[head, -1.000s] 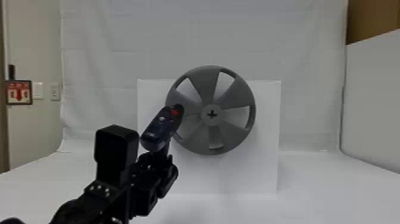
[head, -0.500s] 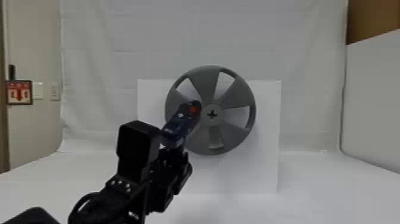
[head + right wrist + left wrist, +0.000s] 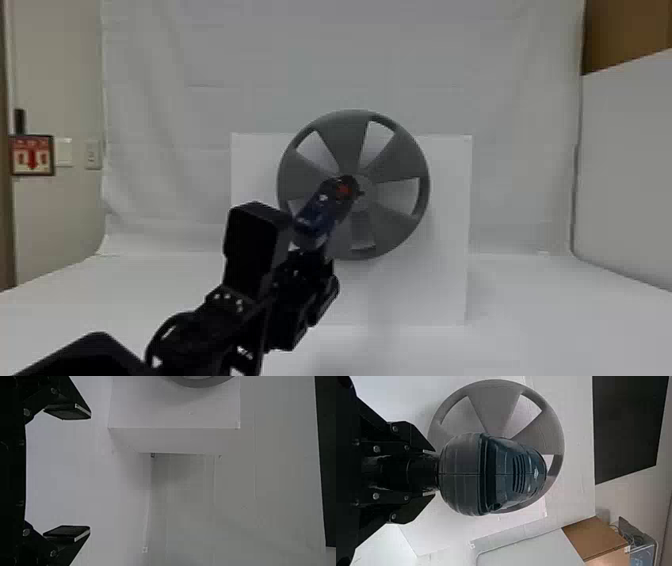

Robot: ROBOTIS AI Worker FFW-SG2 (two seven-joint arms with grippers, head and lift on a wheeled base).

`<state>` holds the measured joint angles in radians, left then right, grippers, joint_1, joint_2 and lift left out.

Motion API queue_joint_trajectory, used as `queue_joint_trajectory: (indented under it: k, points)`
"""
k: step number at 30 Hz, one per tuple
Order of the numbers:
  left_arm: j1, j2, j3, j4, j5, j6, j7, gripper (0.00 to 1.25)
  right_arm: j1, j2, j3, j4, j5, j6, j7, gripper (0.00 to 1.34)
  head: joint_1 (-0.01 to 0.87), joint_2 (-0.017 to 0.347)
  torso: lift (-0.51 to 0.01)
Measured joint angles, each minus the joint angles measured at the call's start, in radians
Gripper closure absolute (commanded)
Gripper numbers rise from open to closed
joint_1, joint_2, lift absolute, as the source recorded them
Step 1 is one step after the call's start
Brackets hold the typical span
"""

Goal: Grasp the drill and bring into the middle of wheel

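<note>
Rightward across the head view, the dark-blue drill with a red mark on top [image 3: 327, 207] has moved from the left part of the wheel until its nose overlaps the hub, so the task looks well into its aligning stage. It sits just above and ahead of the left hand [image 3: 431, 473], whose two flat black fingers are closed on its grip; that hand and its arm have travelled with it. Beyond the hand, a round grey spoked wheel [image 3: 395, 227] stands upright against the front of a white boxy stand [image 3: 440, 285], and neither has shifted. Whether the drill's tip touches the hub [image 3: 370, 200] or stops short of it, I cannot tell. What is left, I judge, is a small correction to centre the tip, then a straight push forward; a tilted approach could make it slide off the middle or knock a spoke. Below the left hand spreads the white desk [image 3: 550, 315]. As for the right hand [image 3: 89, 472], its fingers are spread well apart with nothing between them, facing the lower part of the stand.
</note>
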<state>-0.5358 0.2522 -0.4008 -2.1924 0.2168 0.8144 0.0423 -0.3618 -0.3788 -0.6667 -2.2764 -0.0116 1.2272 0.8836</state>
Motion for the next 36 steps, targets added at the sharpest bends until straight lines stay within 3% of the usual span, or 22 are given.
queue_joint_trajectory:
  k: [16, 36]
  points:
    - [-0.038, -0.036, -0.014, 0.103, -0.012, -0.039, -0.033, 1.21, -0.001, 0.002, 0.005, 0.0, 0.006, 0.0, 0.0, 0.26, 0.054, 0.031, -0.403]
    - [-0.055, -0.054, 0.003, 0.206, -0.038, -0.071, -0.033, 1.21, 0.001, 0.002, 0.011, 0.002, 0.006, 0.002, 0.0, 0.26, 0.054, 0.031, -0.403]
